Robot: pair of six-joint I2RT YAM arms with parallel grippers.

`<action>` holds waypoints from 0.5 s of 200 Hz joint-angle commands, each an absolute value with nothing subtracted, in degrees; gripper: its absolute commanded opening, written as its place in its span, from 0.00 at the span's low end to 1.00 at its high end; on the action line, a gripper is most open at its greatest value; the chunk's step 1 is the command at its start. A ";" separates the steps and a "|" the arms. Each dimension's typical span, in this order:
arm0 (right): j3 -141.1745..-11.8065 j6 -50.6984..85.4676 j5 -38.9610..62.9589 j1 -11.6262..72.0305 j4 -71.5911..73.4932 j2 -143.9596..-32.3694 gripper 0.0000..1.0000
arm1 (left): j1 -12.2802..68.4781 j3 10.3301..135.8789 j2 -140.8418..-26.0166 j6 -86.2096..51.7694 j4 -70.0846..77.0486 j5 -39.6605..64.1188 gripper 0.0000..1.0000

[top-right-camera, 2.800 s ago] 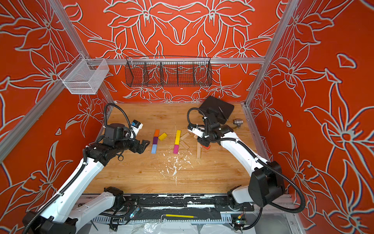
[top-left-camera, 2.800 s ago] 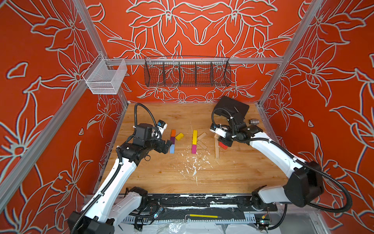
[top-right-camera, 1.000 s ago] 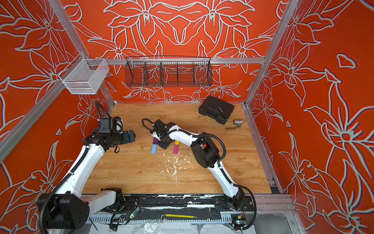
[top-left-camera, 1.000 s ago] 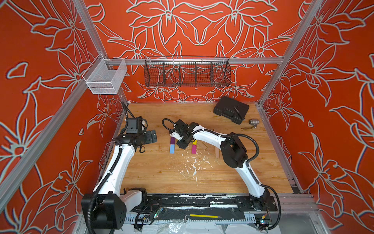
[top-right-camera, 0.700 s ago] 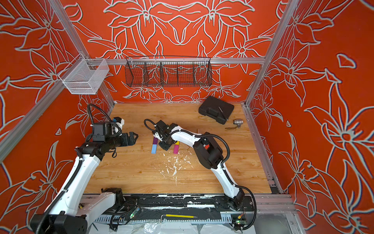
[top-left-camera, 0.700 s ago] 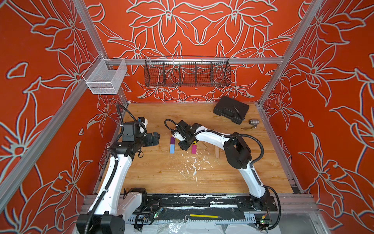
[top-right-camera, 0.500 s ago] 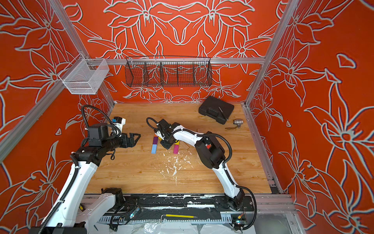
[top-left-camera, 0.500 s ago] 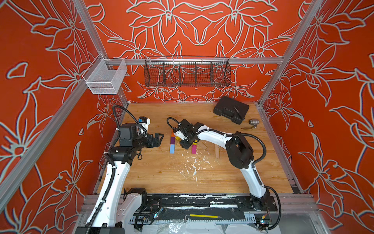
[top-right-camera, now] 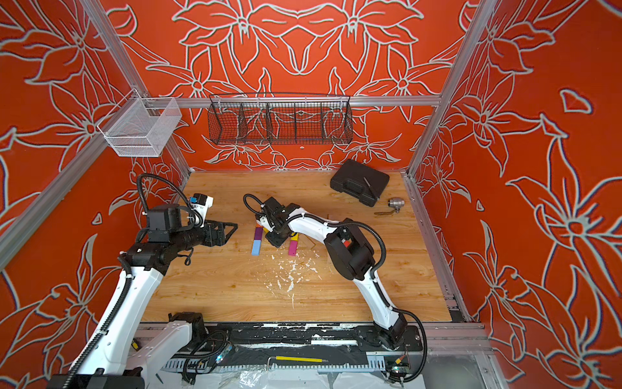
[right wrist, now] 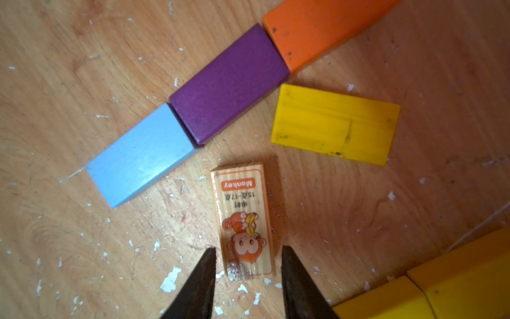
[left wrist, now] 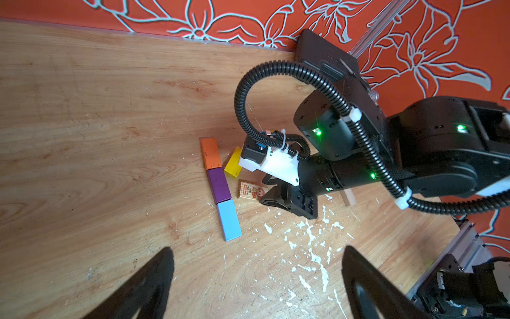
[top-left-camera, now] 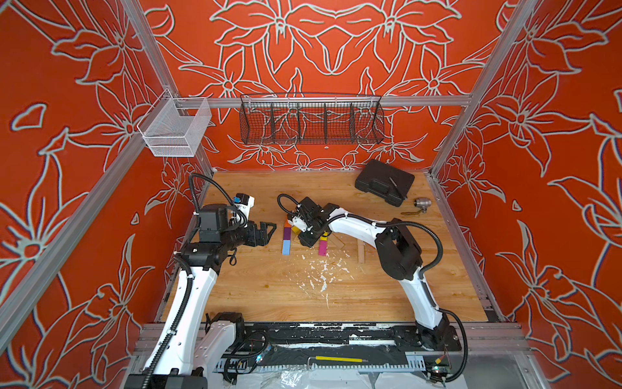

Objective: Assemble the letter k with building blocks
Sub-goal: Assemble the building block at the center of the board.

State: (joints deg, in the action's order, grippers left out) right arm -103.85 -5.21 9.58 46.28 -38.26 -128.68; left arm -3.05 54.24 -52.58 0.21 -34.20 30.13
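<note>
At the 12 o'clock wall hung the black wire basket (top-left-camera: 311, 119), with the white mesh basket (top-left-camera: 175, 131) at 10. The black case (top-left-camera: 383, 185) lay shut at 1 o'clock, a thin grey rod (top-left-camera: 394, 184) on its lid.

The orange block (top-left-camera: 286, 222), purple block (top-left-camera: 287, 233) and light blue block (top-left-camera: 285, 247) made 1 column, long axis 12-to-6. The printed monkey block (right wrist: 242, 221) lay flat at its 3 o'clock, oblique, 1 end toward the purple/blue joint.

The right gripper (right wrist: 247, 248) was narrow, straddling the other end with thin gaps. The left gripper (left wrist: 258, 250) was wide, holding nothing.

text 1: "Monkey", white on an orange label | text 2: next line, small print with 15 and 17 among Chinese characters | carrier: printed wood block (right wrist: 242, 221), flat on the desk (right wrist: 82, 248) | seen: right wrist view, upside down
</note>
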 commanded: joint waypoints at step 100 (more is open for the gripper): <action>-107.44 -2.34 11.51 46.51 -38.09 -132.71 0.33 | -3.08 54.43 -53.17 1.32 -34.02 31.12 0.93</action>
